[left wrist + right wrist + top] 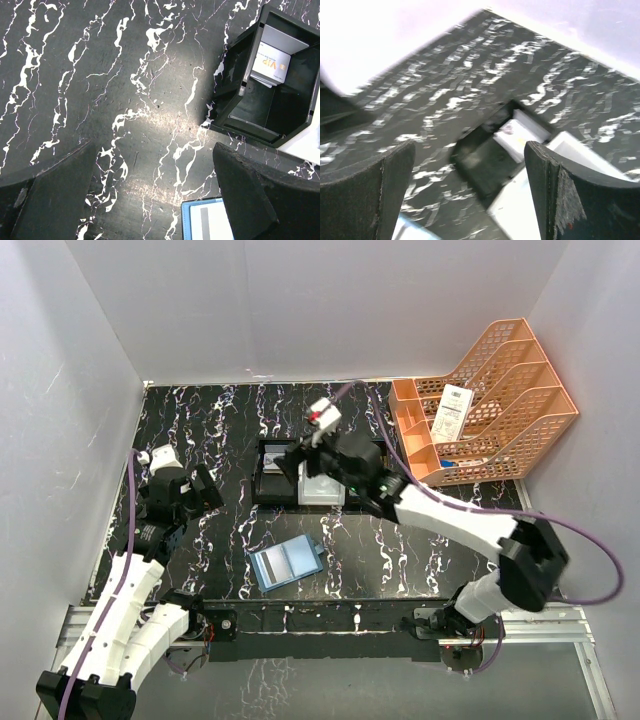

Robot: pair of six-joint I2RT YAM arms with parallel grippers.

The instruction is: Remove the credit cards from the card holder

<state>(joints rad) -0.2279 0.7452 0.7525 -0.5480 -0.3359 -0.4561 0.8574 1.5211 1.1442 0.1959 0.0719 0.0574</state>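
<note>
Spread wide with nothing between them, the left tool's (154,150) dark fingers (250,195) frame the marbled worktop (100,75). A corner of the teal card holder (205,222) sits just beside the right one. That holder lies open on the near middle of the worktop, with what looks like a pale card in its pocket. Farther off, the right tool (470,150), also spread and empty, hangs over the black-and-white tray (227,82), where credit cards (272,62) lie stacked in one compartment. For the next card, I would pin the holder's panel with the left tool. The right tool should then pinch the card's exposed edge and draw it out along the pocket, not upward.
</note>
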